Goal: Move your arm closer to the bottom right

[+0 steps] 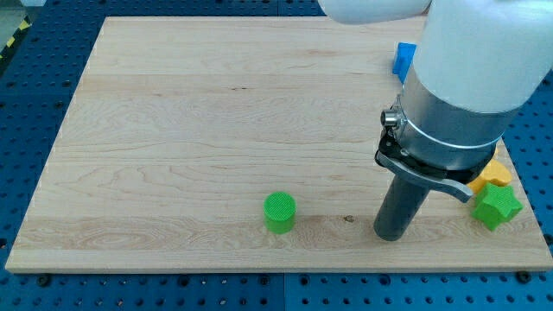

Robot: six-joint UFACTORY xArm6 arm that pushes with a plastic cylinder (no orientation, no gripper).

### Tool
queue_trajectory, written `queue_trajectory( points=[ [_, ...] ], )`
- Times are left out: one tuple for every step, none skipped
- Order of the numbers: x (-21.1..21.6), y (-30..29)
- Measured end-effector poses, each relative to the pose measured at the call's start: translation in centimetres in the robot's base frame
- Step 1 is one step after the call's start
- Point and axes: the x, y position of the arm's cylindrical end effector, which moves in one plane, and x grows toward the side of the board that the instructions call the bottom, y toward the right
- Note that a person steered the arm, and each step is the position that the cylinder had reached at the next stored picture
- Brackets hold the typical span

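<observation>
Resting bare on the pale wooden board [173,130], my tip [390,237] grasps nothing, between 1 green plastic cylinder [279,212] and 1 green star-shaped block [496,206].

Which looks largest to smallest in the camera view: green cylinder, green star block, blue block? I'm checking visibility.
1. Green star block and green cylinder: the star looks larger.
2. Blue block: smallest, though partly hidden by the arm and farther away.

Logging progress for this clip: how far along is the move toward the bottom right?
Mostly done: my tip sits low on the board, right of the green cylinder and left of the green star and yellow block. It touches no block. Left: a short slide toward the view's bottom-right corner. The blue block lies far up.
</observation>
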Motion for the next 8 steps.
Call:
queue_trajectory(
  points=[
    [1.0, 0.5],
    [2.4, 1.4],
    [2.5, 1.6],
    [3.0, 2.8],
    [3.1, 4.5],
    [3.0, 5.8],
    [3.0, 6.4],
    [3.1, 6.7]
  ],
)
